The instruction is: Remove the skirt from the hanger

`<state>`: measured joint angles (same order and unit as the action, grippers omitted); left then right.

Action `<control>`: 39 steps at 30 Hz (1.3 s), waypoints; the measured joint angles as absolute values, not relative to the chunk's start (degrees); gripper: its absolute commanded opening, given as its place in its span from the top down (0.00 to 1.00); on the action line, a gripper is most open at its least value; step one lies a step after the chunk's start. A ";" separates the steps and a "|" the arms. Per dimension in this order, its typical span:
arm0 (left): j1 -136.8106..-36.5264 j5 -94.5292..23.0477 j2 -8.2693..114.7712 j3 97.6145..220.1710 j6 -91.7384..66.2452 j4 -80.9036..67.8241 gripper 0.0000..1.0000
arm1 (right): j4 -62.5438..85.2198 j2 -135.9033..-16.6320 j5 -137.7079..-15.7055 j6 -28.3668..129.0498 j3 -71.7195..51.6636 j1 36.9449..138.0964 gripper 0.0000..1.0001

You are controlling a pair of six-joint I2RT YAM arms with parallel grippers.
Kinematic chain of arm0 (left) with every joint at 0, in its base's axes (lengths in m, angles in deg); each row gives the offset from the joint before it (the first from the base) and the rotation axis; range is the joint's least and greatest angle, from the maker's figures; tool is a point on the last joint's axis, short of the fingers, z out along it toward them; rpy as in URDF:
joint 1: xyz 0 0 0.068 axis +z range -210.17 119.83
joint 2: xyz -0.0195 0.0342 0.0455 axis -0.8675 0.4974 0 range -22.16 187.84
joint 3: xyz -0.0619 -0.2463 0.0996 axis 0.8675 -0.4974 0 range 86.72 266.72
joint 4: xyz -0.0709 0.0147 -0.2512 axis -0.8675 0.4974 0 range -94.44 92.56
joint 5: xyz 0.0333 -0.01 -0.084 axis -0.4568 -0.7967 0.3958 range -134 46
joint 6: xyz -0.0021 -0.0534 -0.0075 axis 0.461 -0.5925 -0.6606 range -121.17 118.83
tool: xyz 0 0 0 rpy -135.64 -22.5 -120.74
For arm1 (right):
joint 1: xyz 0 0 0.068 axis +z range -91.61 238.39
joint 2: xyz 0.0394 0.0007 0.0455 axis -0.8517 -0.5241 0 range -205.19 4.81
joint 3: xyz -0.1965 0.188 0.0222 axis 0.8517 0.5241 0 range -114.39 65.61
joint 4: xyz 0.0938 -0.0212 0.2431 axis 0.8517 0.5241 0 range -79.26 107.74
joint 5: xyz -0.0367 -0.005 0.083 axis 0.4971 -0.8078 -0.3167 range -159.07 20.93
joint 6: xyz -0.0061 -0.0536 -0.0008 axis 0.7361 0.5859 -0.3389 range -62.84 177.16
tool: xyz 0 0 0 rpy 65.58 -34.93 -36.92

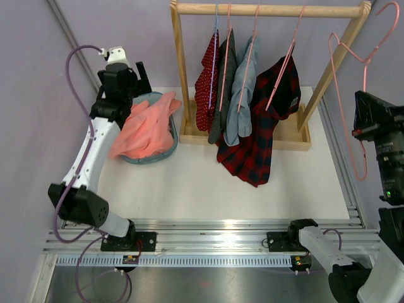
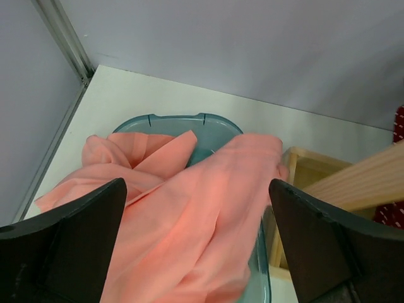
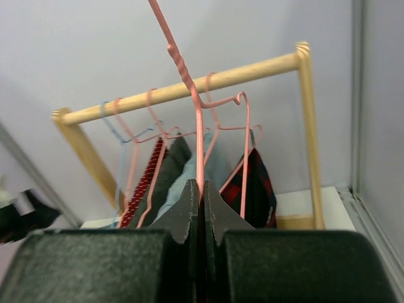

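The salmon-pink skirt (image 1: 146,126) lies crumpled in a teal basket (image 1: 172,140) at the left, one edge draped over the rim. My left gripper (image 1: 137,81) hangs well above it, open, nothing between its fingers. In the left wrist view the skirt (image 2: 202,214) fills the space under the open gripper (image 2: 197,186), and the basket (image 2: 164,120) rim shows behind. The bare pink wire hanger (image 1: 364,69) is held up at the far right, with my right gripper (image 1: 367,101) shut on one of its side wires. In the right wrist view, the gripper (image 3: 202,189) pinches the hanger (image 3: 199,139).
A wooden clothes rack (image 1: 271,9) stands at the back of the white table (image 1: 208,183). A red dotted garment (image 1: 206,82), a dark grey one (image 1: 225,82), a blue-grey one (image 1: 243,88) and a red plaid shirt (image 1: 262,139) hang from it on wire hangers.
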<state>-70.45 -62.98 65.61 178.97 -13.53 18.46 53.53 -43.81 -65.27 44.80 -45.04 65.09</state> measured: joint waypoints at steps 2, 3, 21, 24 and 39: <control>-70.91 -62.79 60.67 176.70 -13.57 19.29 0.01 | 53.48 -46.61 -61.56 44.99 -44.85 65.09 1.00; -71.26 -62.63 57.81 175.21 -13.61 19.77 0.01 | 53.44 -48.05 -60.12 44.97 -44.52 65.09 1.00; -80.20 -58.39 30.49 139.61 -14.71 22.66 0.01 | 37.55 -67.94 -49.69 47.59 -36.50 64.98 1.00; -80.38 -57.98 30.51 139.63 -14.64 22.39 0.01 | 35.78 -71.15 -49.21 47.40 -38.27 64.26 1.00; -80.38 -56.25 30.40 139.65 -14.58 22.42 0.01 | 34.69 -73.21 -49.69 43.59 -34.44 59.10 0.13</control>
